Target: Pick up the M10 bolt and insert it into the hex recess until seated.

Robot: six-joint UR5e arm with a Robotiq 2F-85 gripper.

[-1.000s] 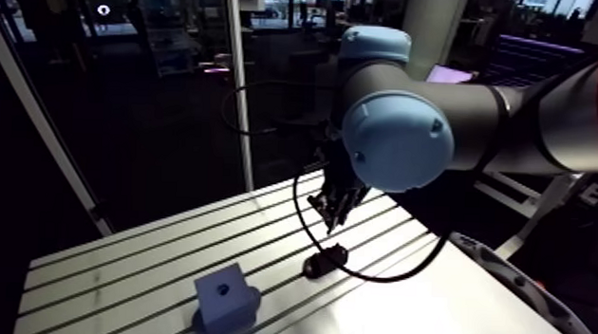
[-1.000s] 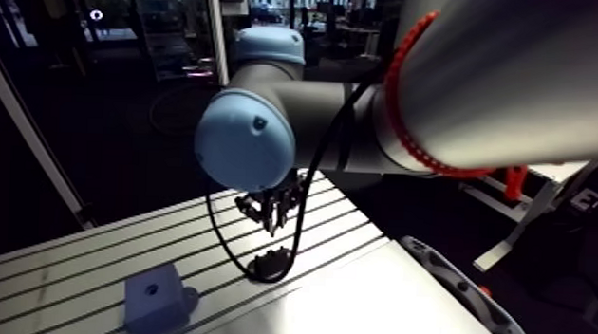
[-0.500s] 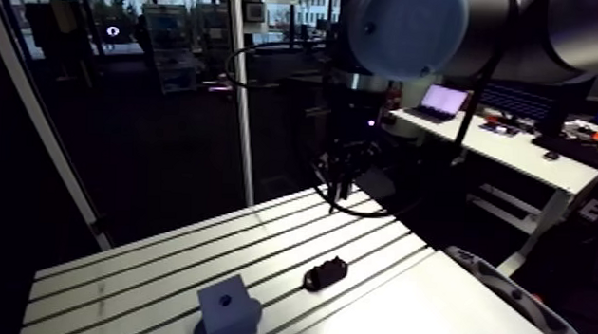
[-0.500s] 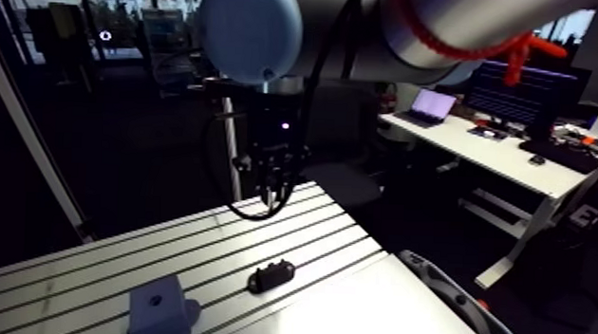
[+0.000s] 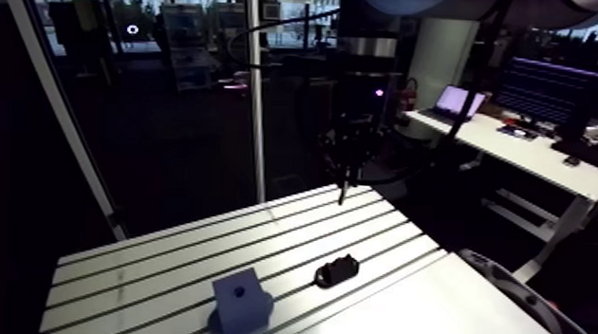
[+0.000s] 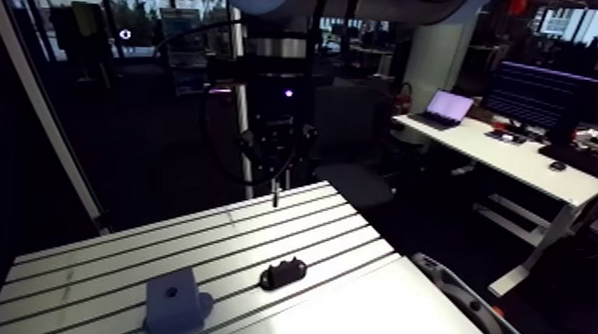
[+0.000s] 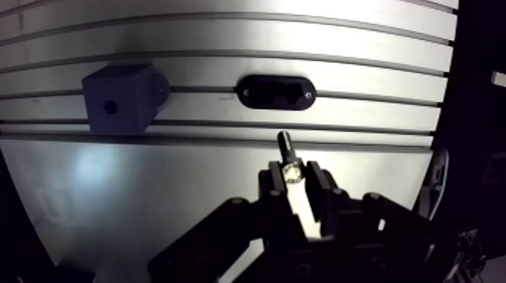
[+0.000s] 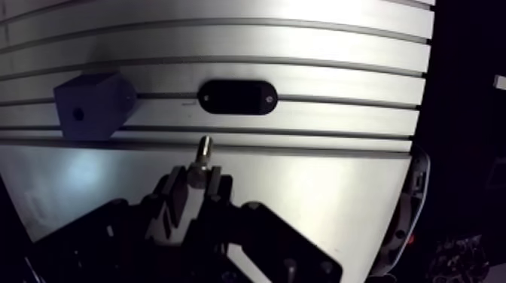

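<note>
- Counter (image 5: 167,259): slotted aluminium, filling the lower half of the arm view.
- Arm (image 5: 364,48): enters at top centre, wrist vertical, pointing straight down over the counter's far edge, clear of the surface.
- Blue block (image 5: 240,300): lower centre-left, with a dark hole in its facing side.
- Black oval fixture (image 5: 337,270): lower centre, right of the block and apart from it.
- Claw (image 7: 295,177): fingers narrow, clamped on the bolt.
- M10 bolt (image 7: 287,150): held aloft between the fingertips, shank protruding beyond them. In the wrist view the fixture lies ahead of it.

Surface (image 5: 157,264) carries two obstructions, a blue block (image 5: 240,301) and a black oval fixture (image 5: 337,271), standing apart. Bare slotted metal surrounds both, with open air above.
</note>
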